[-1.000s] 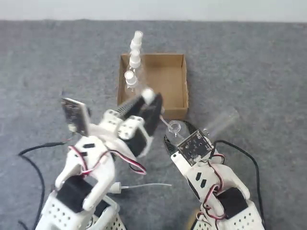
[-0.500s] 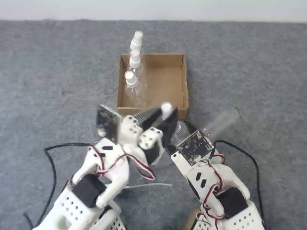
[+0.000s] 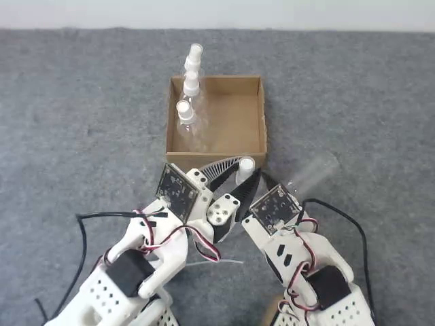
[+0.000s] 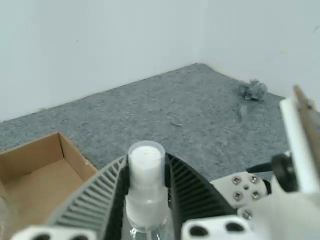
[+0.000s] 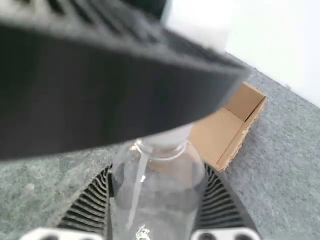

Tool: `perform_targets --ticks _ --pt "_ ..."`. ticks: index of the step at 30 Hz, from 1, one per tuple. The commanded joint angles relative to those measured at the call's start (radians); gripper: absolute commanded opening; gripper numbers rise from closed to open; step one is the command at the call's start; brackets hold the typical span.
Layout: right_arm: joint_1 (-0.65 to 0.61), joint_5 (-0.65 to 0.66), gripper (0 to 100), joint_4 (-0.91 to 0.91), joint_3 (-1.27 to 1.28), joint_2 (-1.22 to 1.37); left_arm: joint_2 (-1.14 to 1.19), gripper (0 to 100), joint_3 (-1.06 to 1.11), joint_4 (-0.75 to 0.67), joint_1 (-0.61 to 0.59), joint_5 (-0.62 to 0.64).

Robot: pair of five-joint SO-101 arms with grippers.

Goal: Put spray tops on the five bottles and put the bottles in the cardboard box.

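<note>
Looking down from above, my arms hide most of the clear plastic bottle (image 5: 159,172). Its body shows up close, pinched between the ribbed black fingers of my right claw (image 5: 157,202). My left claw (image 4: 145,164) is pressed onto the white cylindrical spray top (image 4: 146,152), which sits on the bottle's neck, just near of the brown cardboard box (image 3: 262,115). Three capped clear bottles (image 3: 185,121) stand along its left wall. I can make out a clear smear (image 3: 314,171) right of the box.

Grey carpet (image 3: 81,102), plain white walls (image 4: 100,40)
</note>
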Motion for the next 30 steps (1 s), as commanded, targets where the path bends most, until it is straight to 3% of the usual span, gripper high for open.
perform_targets --ticks 1,5,14,24,30 --pt "0.024 0.009 3.0 -0.018 -0.021 -0.021 -0.003 2 -0.010 0.014 0.008 -0.017" --pt "0.024 0.009 3.0 -0.018 -0.023 -0.021 -0.002 2 0.002 0.000 0.008 -0.017" --pt "0.030 0.006 3.0 -0.018 -0.023 -0.021 -0.009 6 0.214 -0.308 0.009 -0.071" --pt "0.074 0.000 3.0 -0.027 -0.025 -0.022 -0.009 12 0.213 -0.307 0.002 -0.023" --pt "0.076 0.000 3.0 -0.027 -0.025 -0.022 -0.009 16 0.171 -0.207 0.002 -0.021"
